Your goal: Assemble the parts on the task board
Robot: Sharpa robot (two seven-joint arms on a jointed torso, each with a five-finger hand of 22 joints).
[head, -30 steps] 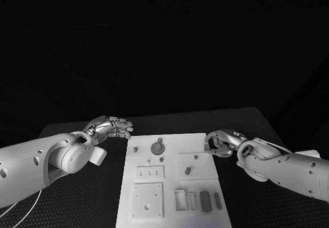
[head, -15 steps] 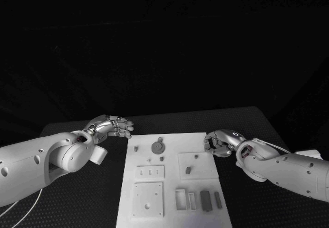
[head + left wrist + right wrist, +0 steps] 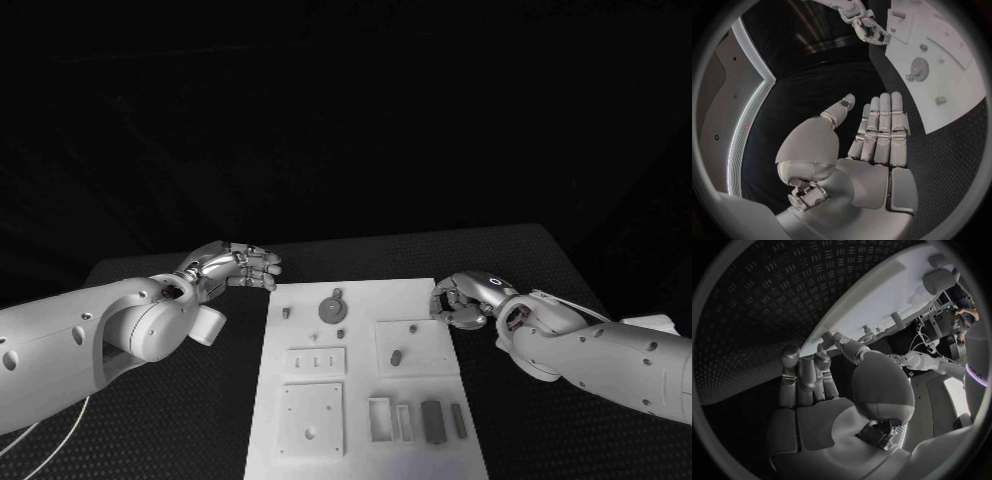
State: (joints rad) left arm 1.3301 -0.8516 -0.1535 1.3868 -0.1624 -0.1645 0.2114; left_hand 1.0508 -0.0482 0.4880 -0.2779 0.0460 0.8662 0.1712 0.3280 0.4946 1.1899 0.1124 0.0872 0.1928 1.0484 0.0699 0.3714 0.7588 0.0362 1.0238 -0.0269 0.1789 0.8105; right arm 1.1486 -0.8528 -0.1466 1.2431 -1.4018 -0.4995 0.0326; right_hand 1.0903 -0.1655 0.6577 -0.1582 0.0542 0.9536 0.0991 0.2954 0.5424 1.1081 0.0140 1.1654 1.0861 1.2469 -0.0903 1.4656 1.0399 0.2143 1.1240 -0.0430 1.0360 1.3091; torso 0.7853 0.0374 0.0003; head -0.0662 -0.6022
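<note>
Task board [image 3: 361,400], a flat white plate, lies mid-table on the black textured table [image 3: 173,420]. Near edge: a square plate with holes [image 3: 310,420] at the left, beside it an open slot tray [image 3: 382,420], then two dark bars [image 3: 433,422]. Far end: a grey round disc [image 3: 333,311]. Left hand [image 3: 231,270] is off the board's far left corner, fingers straight and together, holding nothing. Right hand [image 3: 464,300] is at the board's right edge, fingers curled; grasp cannot be told.

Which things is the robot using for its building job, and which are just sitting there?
For the job:
- task board
- round part on it
- small oval part
- dark bar parts
- left hand
- right hand

Just there:
- black table
- thin cable
</note>
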